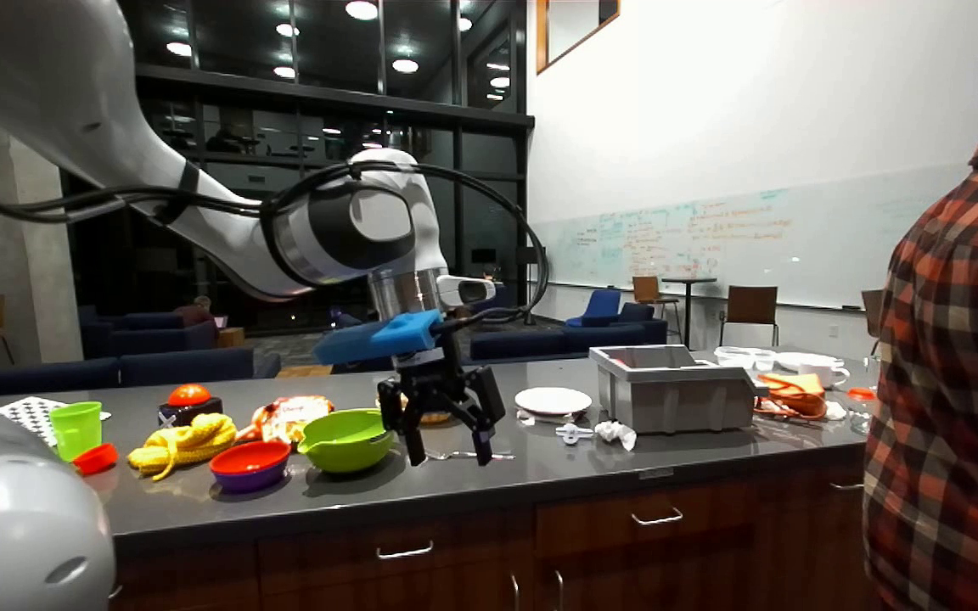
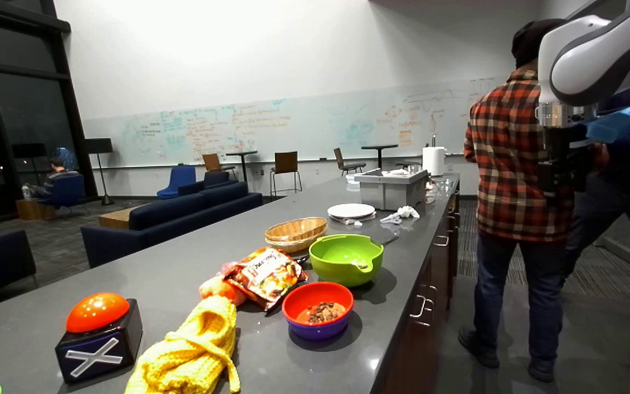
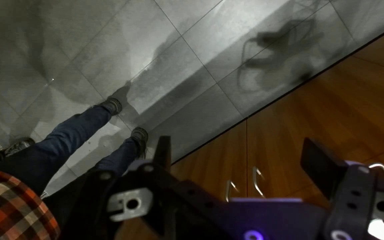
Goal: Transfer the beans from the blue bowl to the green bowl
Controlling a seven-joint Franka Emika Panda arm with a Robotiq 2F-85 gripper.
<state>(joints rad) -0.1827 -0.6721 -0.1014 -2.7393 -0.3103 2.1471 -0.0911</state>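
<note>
White X (image 2: 94, 358) on black button box (image 2: 132, 334); lettering (image 2: 264, 266) on bag (image 2: 278, 284), writing (image 2: 200, 123) on whiteboard (image 2: 315, 134) (both blurred) unreadable.

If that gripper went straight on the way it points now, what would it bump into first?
Probably the gray floor: the gripper points down, along the wooden cabinet doors in the wrist view. Depth is unclear, so it might graze the doors or a handle first.

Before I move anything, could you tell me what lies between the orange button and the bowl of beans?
In an exterior view, a yellow knitted item lies between the orange button and the bowl.
</note>
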